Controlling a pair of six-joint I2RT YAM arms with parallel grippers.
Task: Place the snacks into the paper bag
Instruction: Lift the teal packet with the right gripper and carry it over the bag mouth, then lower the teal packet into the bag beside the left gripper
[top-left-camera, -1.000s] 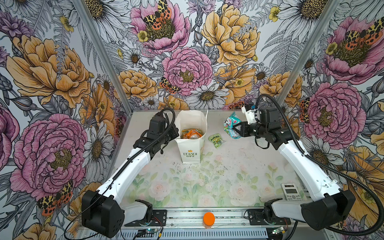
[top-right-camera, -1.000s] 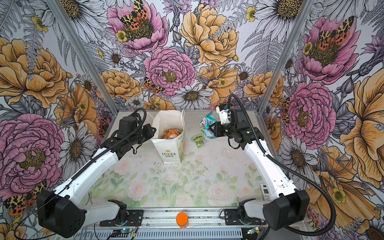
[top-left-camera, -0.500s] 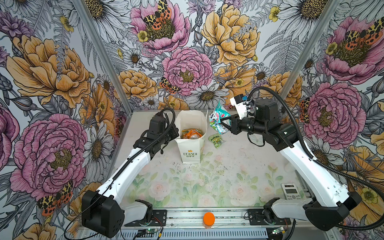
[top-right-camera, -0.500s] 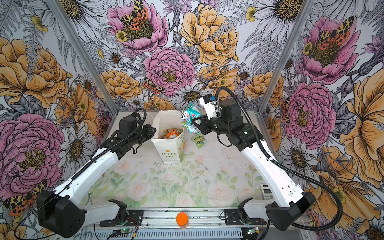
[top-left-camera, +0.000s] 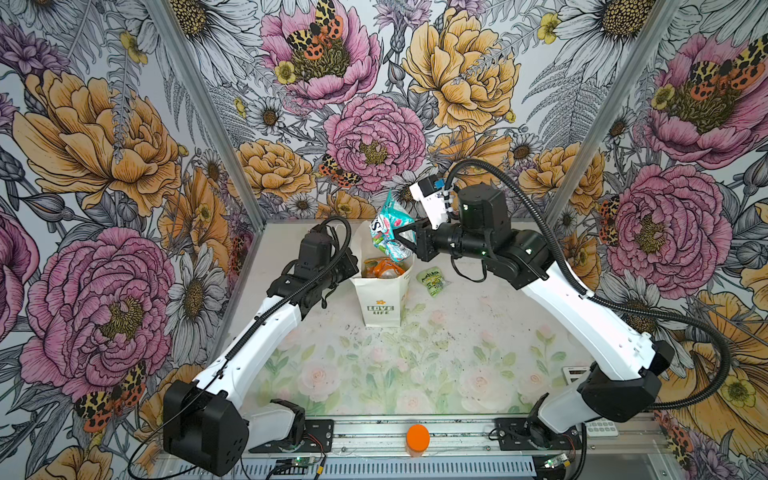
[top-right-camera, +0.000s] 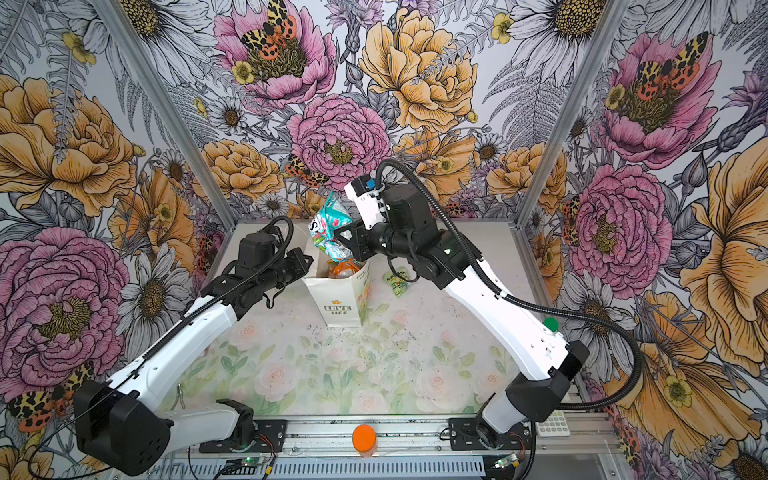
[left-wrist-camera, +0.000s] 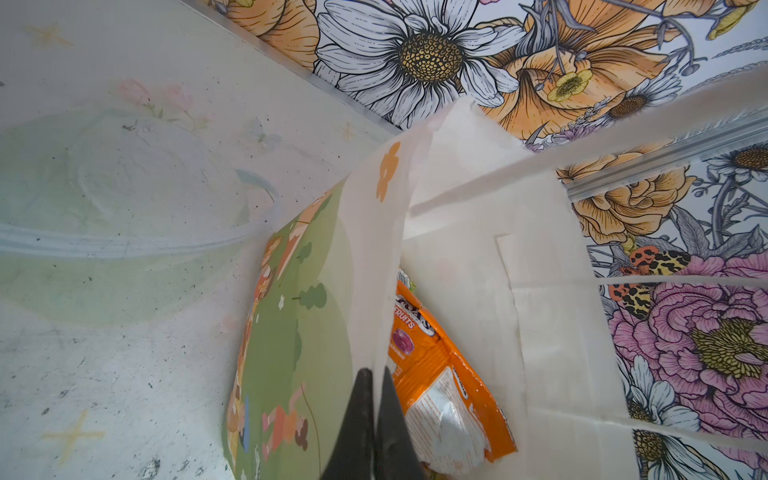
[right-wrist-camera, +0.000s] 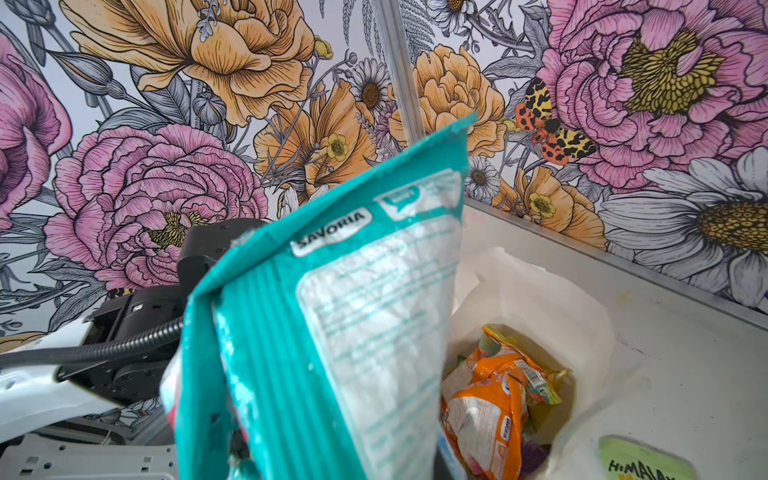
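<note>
the right claw (top-left-camera: 402, 239) is clamped on a teal packet (top-left-camera: 388, 226), gripping it by one edge so the packet stands tilted, one end up and the other hanging down ahead of the claw's tips. a second ago this claw and its load hung well off to the right of the bag (top-left-camera: 380, 307), out past the green packet (top-left-camera: 434, 280). half a second ago it was partway across. now the claw (top-right-camera: 345, 239) has the teal packet (top-right-camera: 328, 230) over the bag's open mouth in both top views. in the right wrist view the teal packet (right-wrist-camera: 332, 332) fills the space in front of the claw. the bag (right-wrist-camera: 540, 291) gapes just below and beside it, with an orange packet (right-wrist-camera: 486, 407) and others lying inside.

the left claw (top-left-camera: 351, 266) has not moved. it is shut tight on the rim of the bag's left wall. its black fingertips (left-wrist-camera: 359, 415) pinch the paper, with the printed green face on their outer side and the orange packet (left-wrist-camera: 436, 374) on their inner side. the bag stands upright where it stood, its "love life" side toward the camera head.

the green packet lies flat on the table (top-left-camera: 415, 374), back from the right claw's tips on its wrist side and close by the bag, in the same spot as before.
</note>
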